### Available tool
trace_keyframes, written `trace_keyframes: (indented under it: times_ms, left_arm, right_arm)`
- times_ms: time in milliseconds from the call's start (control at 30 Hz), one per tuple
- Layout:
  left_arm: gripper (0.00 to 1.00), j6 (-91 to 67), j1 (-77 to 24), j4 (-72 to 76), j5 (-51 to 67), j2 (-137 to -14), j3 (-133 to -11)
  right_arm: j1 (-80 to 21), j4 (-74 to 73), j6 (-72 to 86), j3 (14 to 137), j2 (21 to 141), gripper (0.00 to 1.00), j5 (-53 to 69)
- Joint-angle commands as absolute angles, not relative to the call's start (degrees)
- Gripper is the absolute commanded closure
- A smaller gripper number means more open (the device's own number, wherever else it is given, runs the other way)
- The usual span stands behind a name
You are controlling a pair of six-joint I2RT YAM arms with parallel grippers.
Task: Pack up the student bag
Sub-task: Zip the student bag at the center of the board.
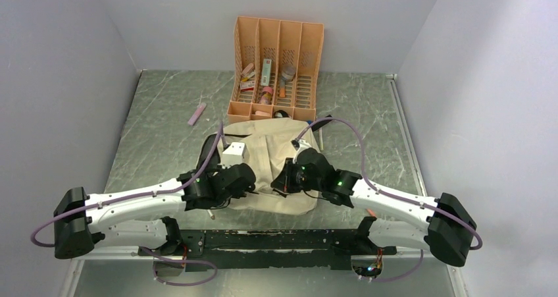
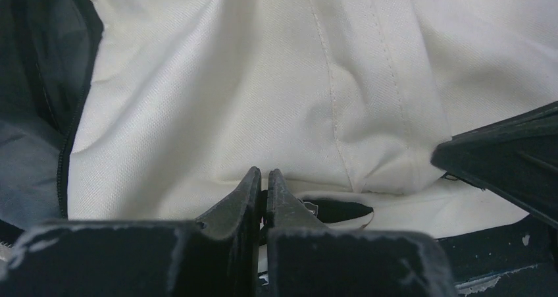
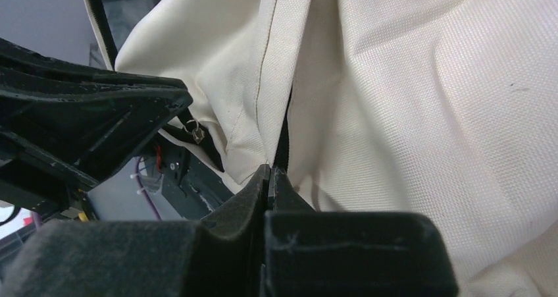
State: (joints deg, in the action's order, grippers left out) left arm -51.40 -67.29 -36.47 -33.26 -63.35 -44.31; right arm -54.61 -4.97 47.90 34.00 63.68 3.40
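The student bag [image 1: 270, 162] is a cream fabric backpack lying flat in the middle of the table, its black zipper trim [image 2: 66, 159] and grey lining showing at one side. Both grippers meet at its near edge. My left gripper [image 2: 264, 177] is shut with its tips pressed into the bag's edge beside a dark slot, and a thin dark bit sits between the fingers. My right gripper [image 3: 271, 173] is shut on a black trim strip that runs down the bag's seam into the jaws. A small metal zipper ring [image 3: 195, 132] hangs nearby.
An orange slotted desk organiser [image 1: 309, 53] stands behind the bag with several small items in its slots. A white box [image 1: 233, 151] on my left arm is above the bag's left side. A pink stick [image 1: 197, 114] lies on the table at the back left. Grey walls close in both sides.
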Motion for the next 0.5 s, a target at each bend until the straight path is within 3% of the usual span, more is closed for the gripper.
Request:
trace_keyframes:
  times_ms: [0,200,267,367,467]
  left_arm:
    - [0.95,-47.40,-66.01,-36.61,-35.24,-60.67,-43.73]
    - [0.95,-44.91,-66.01,-32.65,-32.14,-58.33,-42.28]
    - [0.95,-44.90,-66.01,-33.42,-32.58,-58.04,-42.28]
    - [0.95,-44.04,-66.01,-33.06,-32.55,-57.47,-42.45]
    - [0.95,-43.37,-66.01,-31.93,-31.82,-56.93,-42.30]
  right_arm:
    - [-53.81,-9.86,43.64,34.32,62.33,1.00,2.39]
    - [-53.83,-8.50,35.66,37.80,63.64,1.00,4.75]
    - [-53.83,-9.04,32.39,38.70,62.76,0.89,4.13]
    - [-53.88,-7.90,25.12,39.65,61.29,0.59,8.33]
    - [-53.83,-7.75,18.62,40.87,60.01,0.54,11.95]
